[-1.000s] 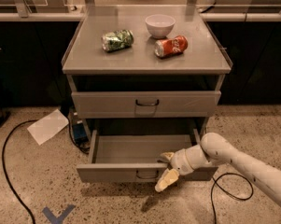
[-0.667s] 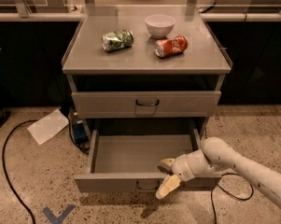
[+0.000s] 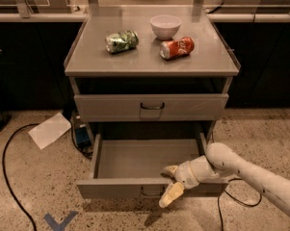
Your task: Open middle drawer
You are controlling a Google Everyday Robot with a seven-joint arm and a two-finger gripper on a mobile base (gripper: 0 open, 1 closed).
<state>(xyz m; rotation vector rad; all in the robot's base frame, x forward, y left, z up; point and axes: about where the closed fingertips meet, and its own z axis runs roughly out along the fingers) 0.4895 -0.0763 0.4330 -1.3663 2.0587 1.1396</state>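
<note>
The middle drawer of the grey cart is pulled well out, and its bare inside shows. Its small dark wire handle sits in the centre of the front panel. My gripper is at the front panel, just right of the handle. One finger reaches over the rim into the drawer and the other hangs in front of the panel, so the open gripper straddles the panel. My white arm comes in from the lower right.
The drawer above is shut. On the cart top lie a crushed green can, a white bowl and a red soda can. On the floor are a black cable, white paper and blue tape.
The middle drawer has slid farther out toward the camera, and my gripper has moved with it on the front panel.
</note>
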